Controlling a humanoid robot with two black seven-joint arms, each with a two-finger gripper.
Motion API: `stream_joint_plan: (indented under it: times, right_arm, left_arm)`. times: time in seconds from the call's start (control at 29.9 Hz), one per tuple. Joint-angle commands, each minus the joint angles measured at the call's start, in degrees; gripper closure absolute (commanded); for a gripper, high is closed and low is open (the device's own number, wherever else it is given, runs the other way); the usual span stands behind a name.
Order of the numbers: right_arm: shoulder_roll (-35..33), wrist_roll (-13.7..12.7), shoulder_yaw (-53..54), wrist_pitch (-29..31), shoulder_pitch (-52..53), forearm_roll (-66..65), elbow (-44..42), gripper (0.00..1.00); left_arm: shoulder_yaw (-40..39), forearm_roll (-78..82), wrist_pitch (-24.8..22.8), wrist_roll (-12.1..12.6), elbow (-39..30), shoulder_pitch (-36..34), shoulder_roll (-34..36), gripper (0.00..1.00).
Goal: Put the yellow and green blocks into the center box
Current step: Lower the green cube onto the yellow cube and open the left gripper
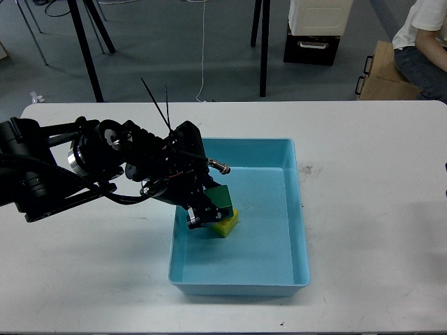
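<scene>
The light blue box (pixel 300 230) sits in the middle of the white table. My left gripper (pixel 207 209) reaches over the box's left wall and is shut on the green block (pixel 221 200). The green block is tilted and sits right on top of the yellow block (pixel 228 224); I cannot tell whether they touch. The yellow block lies on the box floor near the left wall, partly hidden by the green block and my fingers. My right gripper is out of view.
The white table (pixel 370 174) stretches to both sides of the box. Behind the table are black stand legs (pixel 85 49), a black and white case (pixel 313 35), a cardboard box (pixel 380 73) and a seated person (pixel 422 42).
</scene>
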Motion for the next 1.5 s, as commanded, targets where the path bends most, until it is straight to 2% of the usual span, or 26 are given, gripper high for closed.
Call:
stream_joint_plan:
  times: [0.0,0.13,0.33,0.37,0.43,0.47,0.53,0.6,0.67,0.7,0.73,1.07,1.24,1.47]
  right_arm:
    - [0.0,0.0,-0.1,0.0,-0.1,0.0,0.0,0.01]
    - [0.0,0.0,-0.3,0.0,-0.1,0.0,0.0,0.01]
    - [0.0,0.0,-0.5,0.0,0.0,0.0,-0.5,0.01]
    - [0.0,0.0,-0.5,0.0,0.0,0.0,-0.6,0.01]
    - [0.0,0.0,-0.4,0.0,0.1,0.2,-0.6,0.01]
    - [0.0,0.0,-0.4,0.0,0.1,0.3,-0.7,0.01]
    - [0.0,0.0,-0.3,0.0,0.1,0.3,-0.8,0.01]
    - [0.0,0.0,-0.4,0.0,0.1,0.3,-0.7,0.01]
    - [0.0,0.0,-0.4,0.0,0.1,0.3,-0.8,0.01]
    - [0.0,0.0,-0.4,0.0,0.1,0.3,-0.7,0.01]
    - [0.0,0.0,-0.5,0.0,0.1,0.3,-0.7,0.01]
    - [0.0,0.0,-0.5,0.0,0.1,0.3,-0.7,0.01]
    - [0.0,0.1,-0.9,0.0,0.1,0.3,-0.5,0.01]
    - [-0.2,0.1,-3.0,0.3,1.9,0.1,-0.3,0.01]
  left_arm:
    - [0.0,0.0,0.0,0.0,0.0,0.0,-0.1,0.30]
    - [-0.1,0.0,0.0,0.0,0.1,0.1,-0.1,0.17]
    - [-0.3,0.0,0.0,0.0,0.3,0.1,-0.4,0.18]
    - [-0.1,0.0,0.0,0.0,0.3,0.0,-0.6,0.26]
    - [0.3,0.0,0.0,0.0,0.3,-0.3,-0.3,0.54]
    - [0.3,0.0,0.0,0.0,0.3,-0.4,-0.3,0.64]
    - [0.2,0.0,0.0,0.0,0.3,-0.3,-0.5,0.64]
    - [0.2,0.0,0.0,0.0,0.3,-0.2,-0.5,0.61]
    - [-0.2,0.0,0.0,0.0,0.4,0.0,-0.6,0.42]
    - [-0.3,0.0,0.0,0.0,0.4,0.0,-0.6,0.27]
    - [-0.3,0.0,0.0,0.0,0.4,0.0,-0.6,0.19]
    - [-0.4,0.0,0.0,0.0,0.5,0.1,-0.6,0.13]
    - [-0.6,-0.5,0.0,0.0,0.0,-0.5,0.5,0.00]
    - [-2.6,-9.6,0.0,0.0,-9.1,-1.3,9.6,0.00]
